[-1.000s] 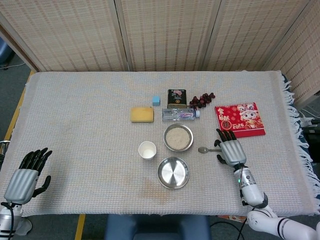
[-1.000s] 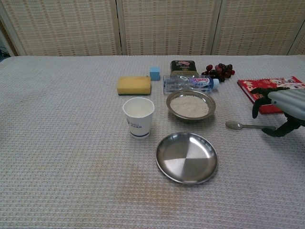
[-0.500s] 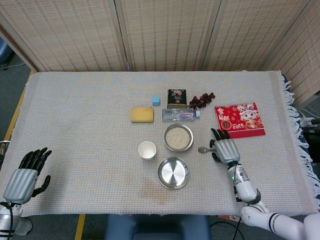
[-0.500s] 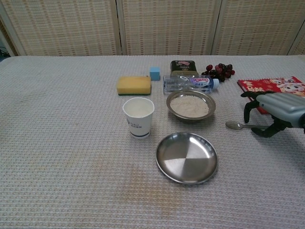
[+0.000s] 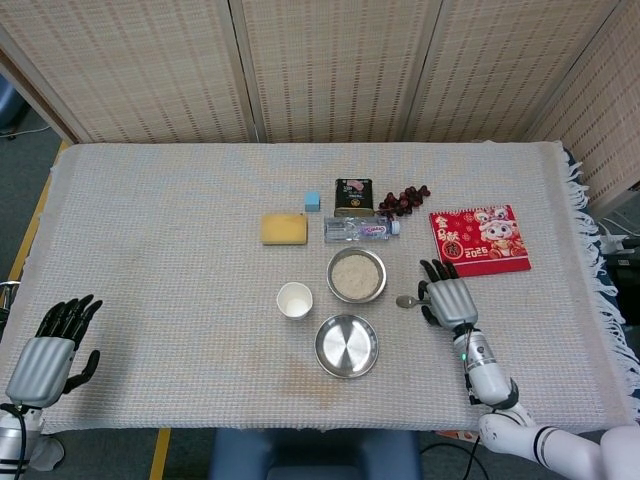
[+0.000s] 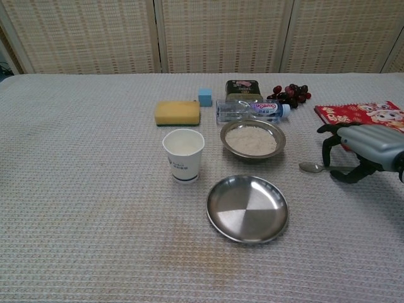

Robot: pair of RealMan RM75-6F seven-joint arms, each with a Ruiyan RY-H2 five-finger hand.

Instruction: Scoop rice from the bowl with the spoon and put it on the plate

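**Right hand over the spoon**

Woven screens stand behind the cloth-covered table (image 5: pixel 150 230). Near its middle sits the bowl (image 5: pixel 356 275) of rice, with the plate (image 5: pixel 346 346) toward the front edge. The spoon (image 6: pixel 312 167) lies on the cloth, and the right hand (image 6: pixel 361 151) arches over its handle, fingers curled but not clamped. By the front left corner, the left hand (image 5: pixel 50 350) hovers with fingers spread.

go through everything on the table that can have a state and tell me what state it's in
bowl: holds rice
plate: empty
spoon: lying flat, empty
paper cup: upright
water bottle: on its side, capped
right hand: over spoon handle, grip unclear
left hand: open
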